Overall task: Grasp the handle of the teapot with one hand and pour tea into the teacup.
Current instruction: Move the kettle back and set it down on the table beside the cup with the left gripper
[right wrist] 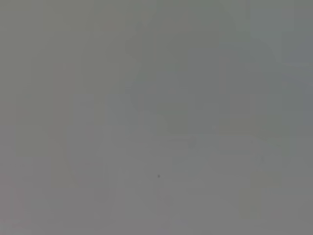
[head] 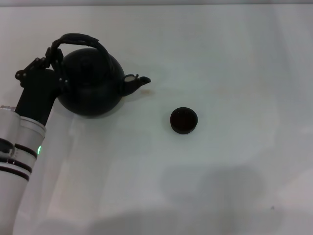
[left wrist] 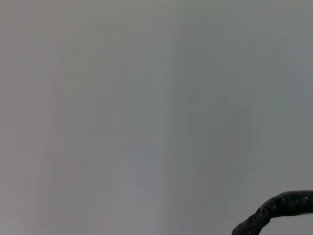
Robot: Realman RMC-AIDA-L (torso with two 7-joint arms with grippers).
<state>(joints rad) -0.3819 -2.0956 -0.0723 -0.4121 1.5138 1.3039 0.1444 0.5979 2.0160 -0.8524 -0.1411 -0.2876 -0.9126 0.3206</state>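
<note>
The large black teapot [head: 92, 84] stands at the left of the white table [head: 230, 68], its short spout [head: 141, 81] pointing right toward the teacup. Its rough arched handle [head: 80, 39] rises over the top, and a short stretch of the handle [left wrist: 281, 208] also shows in the left wrist view. My left gripper [head: 55, 53] reaches in from the lower left and is shut on the handle's left end. The small round black teacup [head: 184, 120] sits upright to the right of the spout, apart from the pot. My right gripper is out of view.
My left arm's silver forearm [head: 19, 147] runs along the left edge down to the bottom corner. The right wrist view shows only plain grey surface. Soft shadows lie across the table's near part.
</note>
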